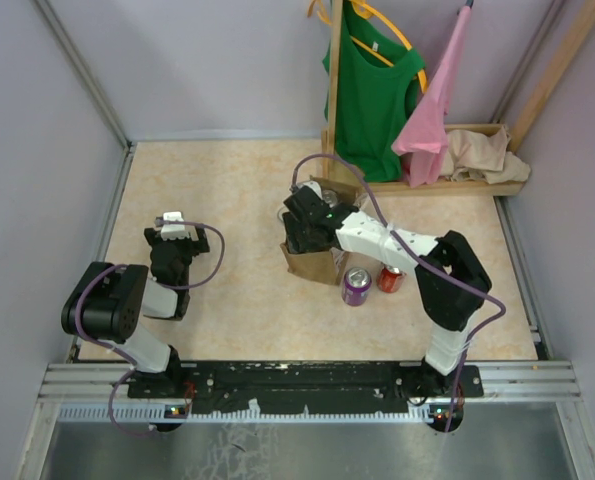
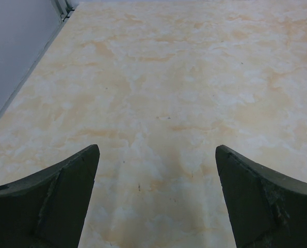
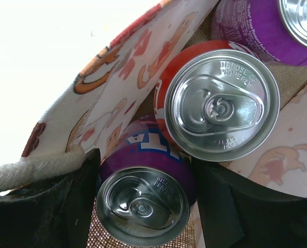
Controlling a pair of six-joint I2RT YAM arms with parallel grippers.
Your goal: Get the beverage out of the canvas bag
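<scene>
Dark fingers point(image 3: 55, 212) of the right gripper point(image 3: 145, 163) fill the bottom of the wrist view. They are pressed against both sides of the nearest purple can point(image 3: 143, 204), which stands upright inside the canvas bag point(image 1: 312, 265). A red can point(image 3: 220, 103) touches it, and a second purple can point(image 3: 251, 26) sits beyond. A pale rope handle point(image 3: 34, 170) lies just beside the finger at the view's left. The lift, I judge, should go straight up along the can's axis and slowly, so the can slips past the red can and the handle is not snagged. The light bag may rise with it, so watch for that. The left gripper point(image 2: 157, 155) hangs with jaws apart over bare table point(image 2: 168, 62), well apart from the bag, though it could come over to pin the bag down.
</scene>
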